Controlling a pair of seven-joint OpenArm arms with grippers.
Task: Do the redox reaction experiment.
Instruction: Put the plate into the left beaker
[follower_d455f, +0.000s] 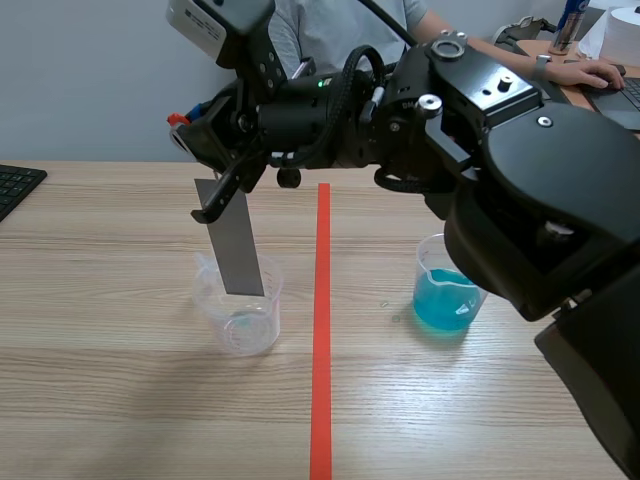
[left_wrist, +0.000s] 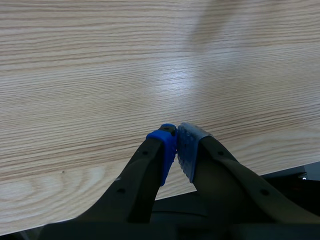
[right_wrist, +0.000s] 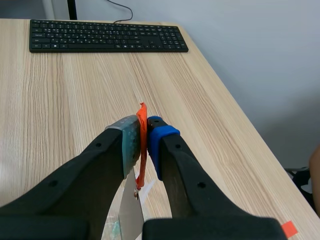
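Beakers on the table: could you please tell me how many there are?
2. A clear beaker left of the tape line; a beaker of blue liquid right of it. The right arm may hide more.

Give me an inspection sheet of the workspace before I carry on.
Surface: wooden table, orange-red tape line down its middle.
Job's things: grey metal strip hanging tilted, lower end at the mouth of the clear beaker; beaker of blue liquid across the tape line.
Clutter: keyboard at the table's edge.
Grippers: right gripper shut on the strip's orange-tagged top; left gripper shut on nothing above bare table.
Cables: black cable looped on the right arm.
Surroundings: person seated across the table.
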